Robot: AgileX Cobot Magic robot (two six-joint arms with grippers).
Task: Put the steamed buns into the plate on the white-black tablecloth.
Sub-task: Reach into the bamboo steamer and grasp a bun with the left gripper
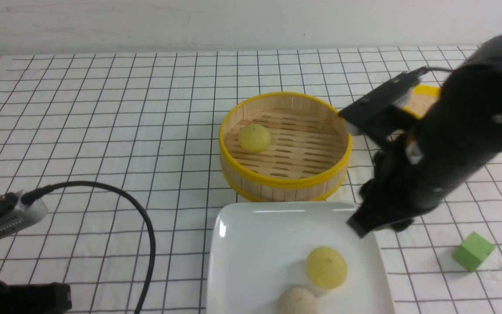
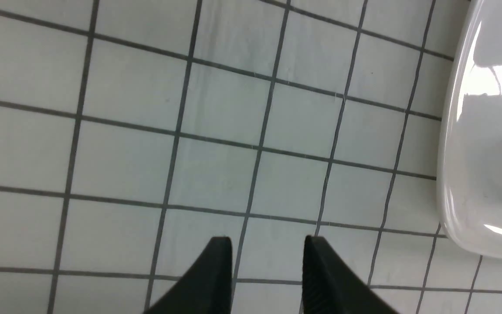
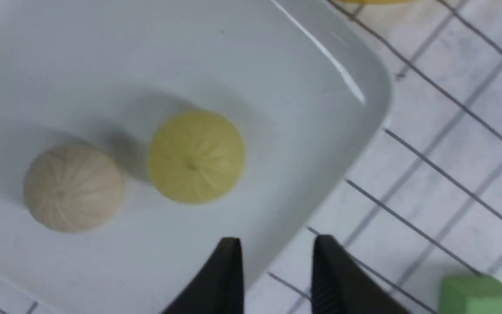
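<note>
One yellow-green steamed bun (image 1: 326, 267) (image 3: 195, 156) lies on the white plate (image 1: 255, 244) (image 3: 233, 52), beside a beige bun (image 1: 297, 301) (image 3: 73, 186). A second steamed bun (image 1: 254, 138) sits inside the bamboo steamer (image 1: 283, 183) behind the plate. My right gripper (image 1: 360, 226) (image 3: 277, 244) hovers over the plate's far right corner, open and empty, apart from the bun. My left gripper (image 2: 267, 242) is open and empty above the white-black tablecloth (image 1: 103, 109), left of the plate's rim (image 2: 451, 174).
A green cube (image 1: 473, 250) (image 3: 479, 294) rests on the cloth right of the plate. The steamer's yellow-rimmed lid (image 1: 425, 98) lies behind my right arm. My left arm (image 1: 15, 298) and its cable (image 1: 146, 226) occupy the near left.
</note>
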